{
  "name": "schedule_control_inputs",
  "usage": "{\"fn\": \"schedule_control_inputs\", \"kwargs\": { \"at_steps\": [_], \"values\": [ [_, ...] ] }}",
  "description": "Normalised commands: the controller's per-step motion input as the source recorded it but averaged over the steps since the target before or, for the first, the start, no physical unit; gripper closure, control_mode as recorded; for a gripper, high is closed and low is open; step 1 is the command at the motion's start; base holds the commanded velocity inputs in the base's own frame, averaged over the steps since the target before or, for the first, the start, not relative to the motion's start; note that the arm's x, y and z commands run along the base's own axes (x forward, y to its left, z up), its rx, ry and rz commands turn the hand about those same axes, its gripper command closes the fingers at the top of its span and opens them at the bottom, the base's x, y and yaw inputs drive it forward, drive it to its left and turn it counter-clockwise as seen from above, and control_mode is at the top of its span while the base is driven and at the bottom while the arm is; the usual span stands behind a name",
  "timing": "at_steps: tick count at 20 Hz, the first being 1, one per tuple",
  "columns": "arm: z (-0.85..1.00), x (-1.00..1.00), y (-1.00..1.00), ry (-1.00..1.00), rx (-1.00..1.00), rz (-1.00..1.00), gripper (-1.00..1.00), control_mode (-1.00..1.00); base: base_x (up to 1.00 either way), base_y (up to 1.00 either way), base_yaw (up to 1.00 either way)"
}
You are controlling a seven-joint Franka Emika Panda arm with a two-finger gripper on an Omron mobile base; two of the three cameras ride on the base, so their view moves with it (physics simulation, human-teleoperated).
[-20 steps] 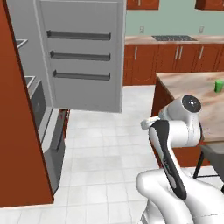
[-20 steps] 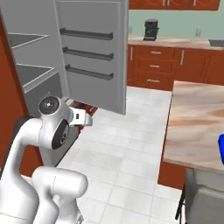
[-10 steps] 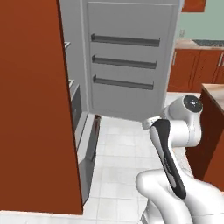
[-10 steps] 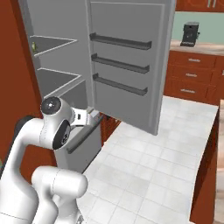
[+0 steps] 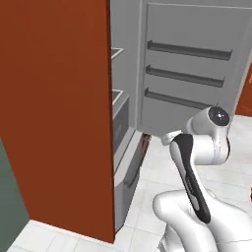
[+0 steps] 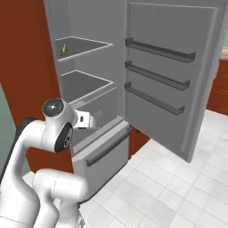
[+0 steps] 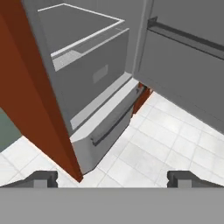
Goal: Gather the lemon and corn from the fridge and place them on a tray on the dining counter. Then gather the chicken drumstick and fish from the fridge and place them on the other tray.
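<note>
The fridge [image 6: 89, 89] stands open, with its door [image 6: 169, 75] swung to the right. A small yellow-green item [image 6: 64, 49] lies on the upper shelf [image 6: 91, 44], too small to tell whether it is the corn or the lemon. The chicken drumstick, the fish, the trays and the dining counter are out of view. My gripper [image 7: 113, 179] is open and empty, its fingertips [image 7: 41, 178] far apart. It hangs in front of the fridge's lower part, looking down at the bottom drawer [image 7: 109, 124] and the floor. My hand [image 6: 87, 120] sits just before the lower shelf [image 6: 89, 82].
A red-brown cabinet panel [image 5: 59, 113] stands left of the fridge and blocks that side. The open door carries three dark rails [image 5: 189, 49]. White tiled floor [image 6: 178, 187] lies free to the right, in front of the fridge. Red cabinets [image 6: 220, 84] show beyond the door.
The base has turned and moved toward the fridge, so the whole picture has shifted. The counter has left the views and the fridge interior has come in. The gripper stays open.
</note>
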Motion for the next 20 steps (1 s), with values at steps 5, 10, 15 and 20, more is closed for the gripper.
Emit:
{"fn": "schedule_control_inputs", "kwargs": {
  "at_steps": [5,10,15,20],
  "values": [
    [0.00,0.00,0.00,0.00,0.00,0.00,-1.00,1.00,0.35,0.00,0.42],
    [0.00,0.00,0.00,0.00,0.00,0.00,-1.00,1.00,0.22,-0.12,0.40],
    [0.00,0.00,0.00,0.00,0.00,0.00,-1.00,1.00,0.19,-0.26,0.37],
    [0.00,0.00,0.00,0.00,0.00,0.00,-1.00,1.00,0.65,-0.25,0.26]
  ]
}}
